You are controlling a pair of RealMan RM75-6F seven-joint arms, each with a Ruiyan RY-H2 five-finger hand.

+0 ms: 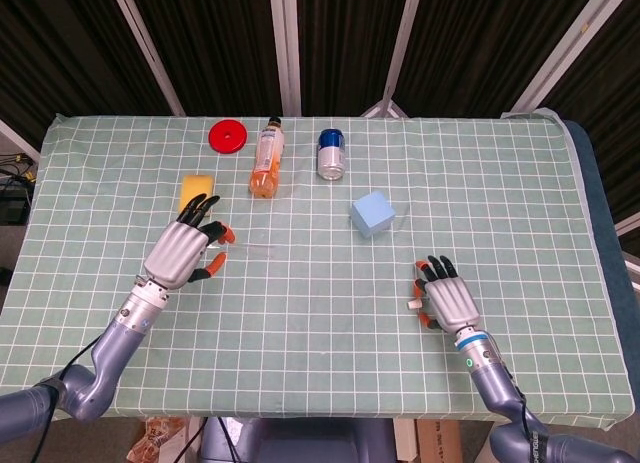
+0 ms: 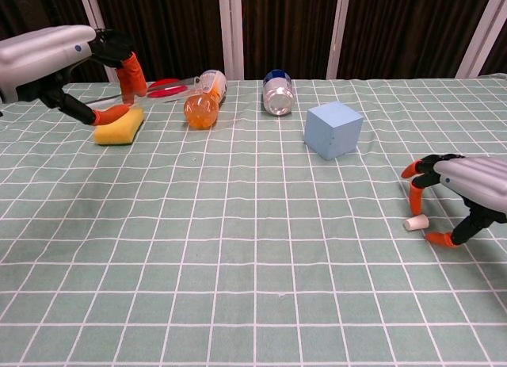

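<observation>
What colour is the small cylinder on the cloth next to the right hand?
The small cylinder is white, seen best in the chest view, just beside the right hand.

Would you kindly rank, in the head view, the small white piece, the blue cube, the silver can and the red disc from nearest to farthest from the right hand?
From the right hand:
1. Small white piece, just beside its fingertips.
2. Blue cube, further back, mid-table.
3. Silver can, lying near the far edge.
4. Red disc, far edge, toward the left.
</observation>
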